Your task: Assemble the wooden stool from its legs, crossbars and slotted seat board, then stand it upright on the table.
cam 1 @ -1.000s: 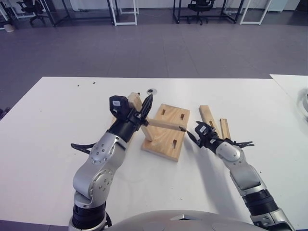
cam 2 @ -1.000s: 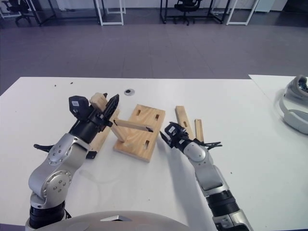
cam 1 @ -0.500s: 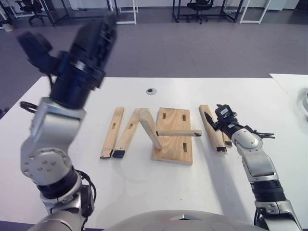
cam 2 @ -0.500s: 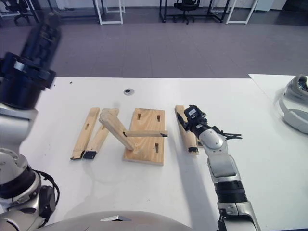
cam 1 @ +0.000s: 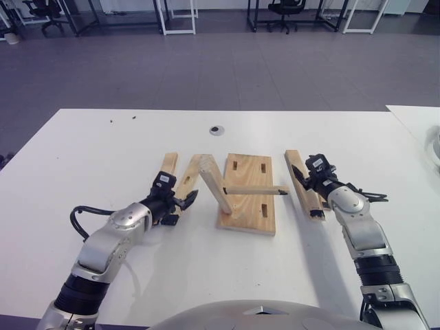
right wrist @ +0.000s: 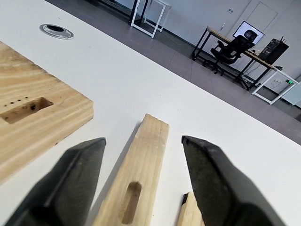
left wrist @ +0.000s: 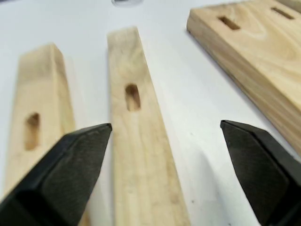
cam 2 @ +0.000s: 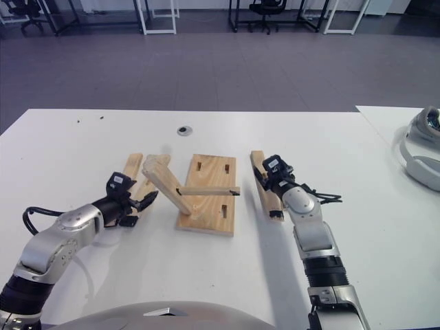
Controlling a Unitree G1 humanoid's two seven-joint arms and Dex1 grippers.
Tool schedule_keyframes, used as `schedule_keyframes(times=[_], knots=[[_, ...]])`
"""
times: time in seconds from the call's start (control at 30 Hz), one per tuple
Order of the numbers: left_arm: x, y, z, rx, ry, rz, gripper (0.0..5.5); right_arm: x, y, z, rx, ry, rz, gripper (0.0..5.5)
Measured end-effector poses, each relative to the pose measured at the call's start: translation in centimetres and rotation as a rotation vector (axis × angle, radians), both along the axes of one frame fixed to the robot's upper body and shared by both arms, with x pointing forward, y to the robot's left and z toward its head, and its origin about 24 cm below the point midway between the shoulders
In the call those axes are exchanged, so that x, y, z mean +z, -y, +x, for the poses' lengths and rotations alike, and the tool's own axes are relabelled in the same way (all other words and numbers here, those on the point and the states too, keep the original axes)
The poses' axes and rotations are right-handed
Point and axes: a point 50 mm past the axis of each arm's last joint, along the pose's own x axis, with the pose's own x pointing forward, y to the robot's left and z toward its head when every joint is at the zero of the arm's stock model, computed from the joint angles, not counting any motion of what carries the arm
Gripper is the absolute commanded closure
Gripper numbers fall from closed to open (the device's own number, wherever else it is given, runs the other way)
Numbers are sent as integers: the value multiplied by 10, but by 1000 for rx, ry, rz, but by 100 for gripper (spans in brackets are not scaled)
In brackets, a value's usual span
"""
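The slotted seat board (cam 1: 249,201) lies flat mid-table. One leg (cam 1: 214,183) leans out of it, with a crossbar (cam 1: 253,190) running from that leg to the right. Two loose slotted legs (cam 1: 167,172) (cam 1: 189,173) lie to the board's left. My left gripper (cam 1: 187,200) is low at their near ends, open, its fingers (left wrist: 70,160) straddling one leg (left wrist: 136,141) without touching it. Right of the board lies another leg (cam 1: 303,187) beside a shorter piece (cam 1: 322,199). My right gripper (cam 1: 300,173) hovers open over that leg (right wrist: 141,174).
A round metal grommet (cam 1: 217,130) is set in the white table behind the board. A white headset (cam 2: 421,148) rests on the neighbouring table at far right. Bare tabletop extends in front of the parts and out to the far left.
My left gripper let go of the leg with the crossbar, swung up high, and has come down low by the two loose legs. My right gripper moved from the board's edge to the right-hand leg.
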Motion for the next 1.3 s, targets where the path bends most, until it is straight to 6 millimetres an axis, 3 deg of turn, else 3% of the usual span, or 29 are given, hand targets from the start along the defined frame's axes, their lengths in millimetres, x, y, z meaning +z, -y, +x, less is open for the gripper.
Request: schedule_keyframes(times=[0.2,0.27,0.43,0.53,0.67,0.77,0.8,0.83,0.97,1.07,1.3], knots=[[-12,-7,2,60,-26,42,239,-3,-3,0,0,-8,10,247],[-13,-6,3,64,-20,54,239,-5,-5,0,1,-12,17,247],[-14,-1,2,37,-13,76,333,-8,-5,0,-1,-23,21,247],[-14,0,1,17,-13,77,341,-8,-6,0,-1,-26,23,247],[-4,11,7,8,69,-11,341,-3,-14,5,16,-76,299,247],[45,23,34,-88,320,-124,341,41,-26,27,148,-50,681,247],[70,29,43,-155,427,-176,341,69,-35,37,237,-5,813,247],[81,34,48,-215,474,-211,341,88,-44,43,306,15,921,247],[96,41,62,-340,567,-227,341,124,-77,56,461,-8,1241,247],[100,47,63,-394,607,-213,341,129,-82,58,468,-25,1326,247],[96,49,64,-458,636,-177,341,133,-81,57,460,-76,1452,389]])
